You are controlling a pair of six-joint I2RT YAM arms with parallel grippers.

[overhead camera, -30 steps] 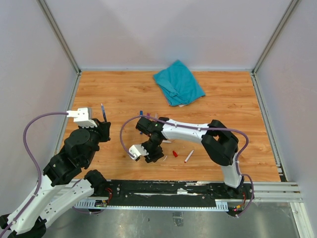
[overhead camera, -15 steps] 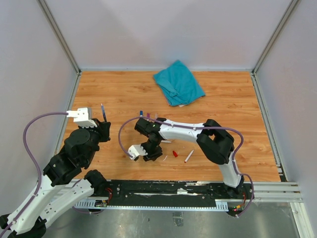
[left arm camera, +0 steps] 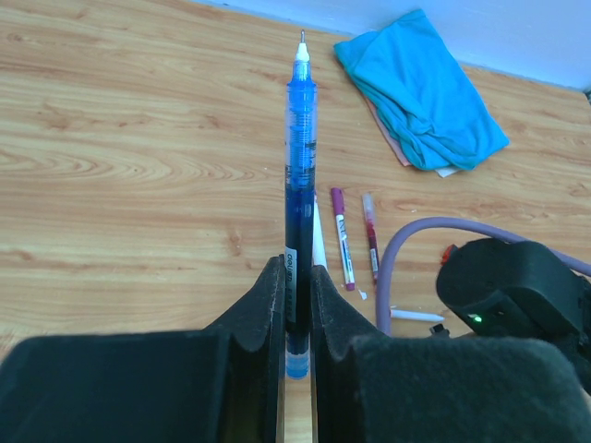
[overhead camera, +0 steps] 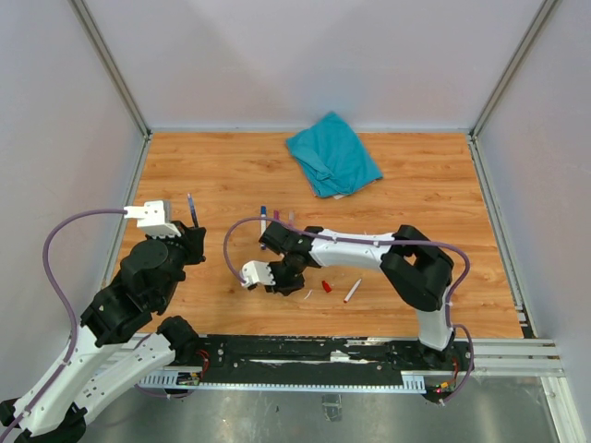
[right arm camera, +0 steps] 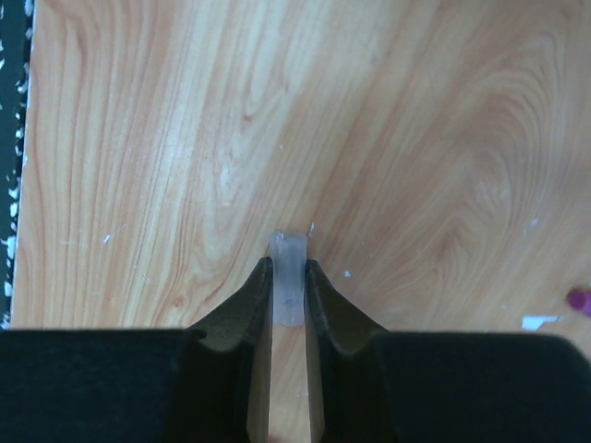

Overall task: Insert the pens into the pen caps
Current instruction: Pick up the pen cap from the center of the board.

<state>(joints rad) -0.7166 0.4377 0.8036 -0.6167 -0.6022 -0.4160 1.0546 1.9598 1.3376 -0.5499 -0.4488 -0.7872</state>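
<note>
Left gripper (left arm camera: 295, 269) is pinching the rear of a slim blue-ink plastic pen (left arm camera: 299, 157), its long axis running 6 to 12 o'clock with the bare tip leading at 12. Right gripper (right arm camera: 288, 268), down at the wooden table (right arm camera: 416, 138) toward 4 o'clock of the left one in the top view, is squeezing a short translucent plastic cap (right arm camera: 287, 247), which is lying well apart from that tip.

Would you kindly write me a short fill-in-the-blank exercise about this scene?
The left gripper is shut on a ____ pen.
The translucent cap is pinched by the ____ gripper.
The loose cap lying on the wooden table is ____.
Missing words: blue; right; red.
</note>
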